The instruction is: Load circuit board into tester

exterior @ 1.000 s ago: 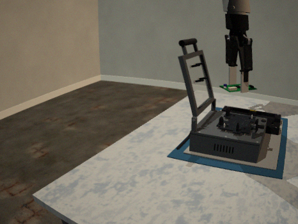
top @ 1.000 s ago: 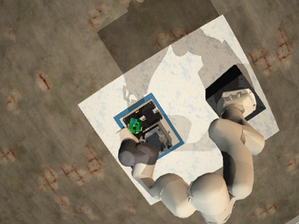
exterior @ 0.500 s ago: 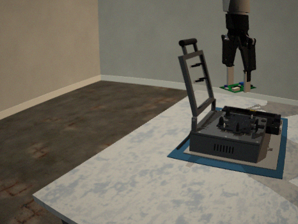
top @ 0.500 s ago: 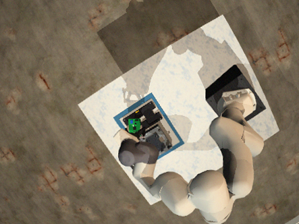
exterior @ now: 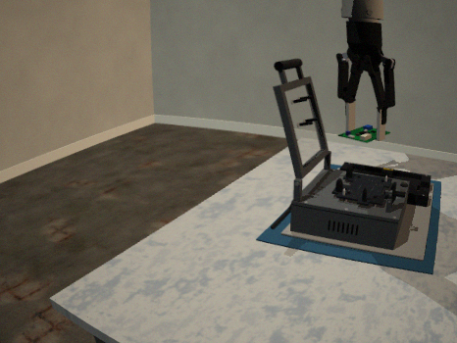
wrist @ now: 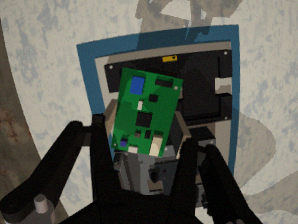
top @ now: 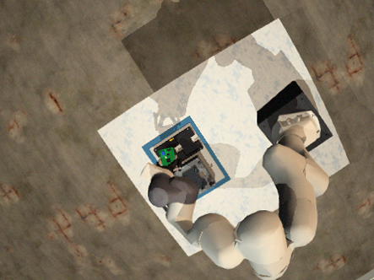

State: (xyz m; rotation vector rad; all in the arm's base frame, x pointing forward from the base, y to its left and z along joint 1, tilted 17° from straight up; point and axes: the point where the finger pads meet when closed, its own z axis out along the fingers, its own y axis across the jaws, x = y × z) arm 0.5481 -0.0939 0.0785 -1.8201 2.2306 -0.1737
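Note:
My gripper (exterior: 363,128) is shut on the green circuit board (exterior: 364,132) and holds it level, above the tray. In the wrist view the board (wrist: 145,111) shows its component side up, with a blue part at the far end and a white connector (wrist: 156,147) at the near end by my fingers. Below it lie the black tray (wrist: 200,86) and part of the tester (wrist: 147,173). The tester's lid (exterior: 301,122) stands open, almost upright. From above, the board (top: 167,155) hangs over the tray end of the blue mat.
Tester and tray sit on a grey plate on a blue mat (exterior: 353,245) on the white table. The open lid's handle (exterior: 287,64) rises to the left of my gripper. My arm's base (top: 295,118) stands at the right side of the table.

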